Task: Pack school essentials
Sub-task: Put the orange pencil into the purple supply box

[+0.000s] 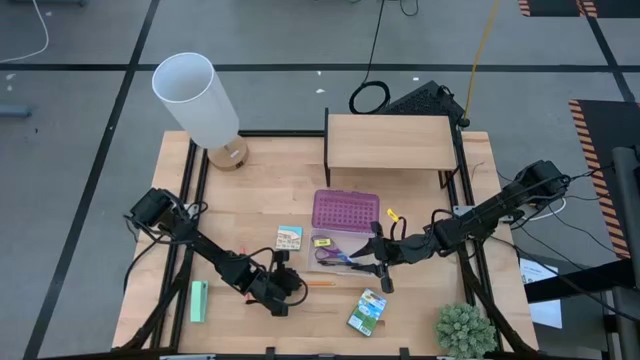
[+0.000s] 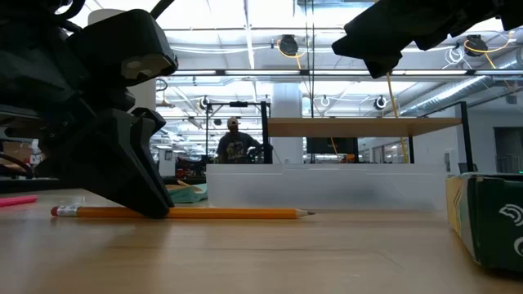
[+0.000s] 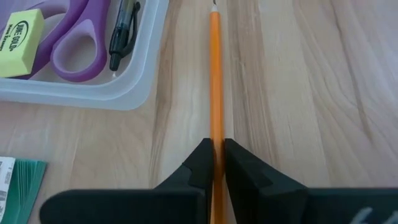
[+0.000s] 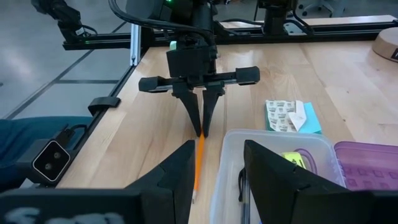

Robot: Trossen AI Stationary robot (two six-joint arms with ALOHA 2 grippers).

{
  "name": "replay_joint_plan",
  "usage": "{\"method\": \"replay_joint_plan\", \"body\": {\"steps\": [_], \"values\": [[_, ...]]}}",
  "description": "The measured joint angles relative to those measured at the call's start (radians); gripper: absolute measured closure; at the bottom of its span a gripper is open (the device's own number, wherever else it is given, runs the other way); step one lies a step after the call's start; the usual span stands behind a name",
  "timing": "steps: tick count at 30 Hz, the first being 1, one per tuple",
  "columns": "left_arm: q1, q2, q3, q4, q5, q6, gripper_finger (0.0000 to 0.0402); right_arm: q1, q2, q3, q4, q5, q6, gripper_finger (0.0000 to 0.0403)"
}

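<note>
The long orange wooden pencil (image 3: 215, 74) lay flat on the pale wooden table (image 1: 420, 210), just beside the open clear plastic case (image 3: 140, 93), running roughly along its near wall. The left gripper (image 3: 215, 163) had its two dark fingers closed against the pencil's shaft, tips down at the tabletop, gripping it nearer the eraser end than the point.

The likeliest failure, as I judged it, was the pencil pivoting once lifted: held off its middle, the long pointed end could sag or twist between the narrow pads and slip out. A second risk was the tip striking the case wall on the way over, since the wall stood so close alongside.

Inside the case lay the purple-handled scissors (image 3: 78, 40), a black pen (image 3: 123, 28) and a small yellow eraser (image 3: 18, 34), leaving little room, so the pencil would need to go in lengthwise.

The right gripper (image 4: 217, 168) hung well above the case's edge with its fingers spread apart and holding nothing; it sat close to the drop path and could get in the way. A small colourful square pack (image 1: 289, 238) lay near the case, a green-yellow crayon box (image 1: 367, 312) further toward the front, and a mint-green rectangular block (image 1: 199, 301) well apart at the left edge.
</note>
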Motion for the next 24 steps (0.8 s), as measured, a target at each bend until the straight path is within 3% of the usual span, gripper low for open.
{"method": "replay_joint_plan", "body": {"steps": [24], "values": [[0.000, -0.081, 0.000, 0.002, 0.046, -0.004, 0.0369, 0.000, 0.009, 0.000, 0.003, 0.022, 0.010, 0.0273]]}}
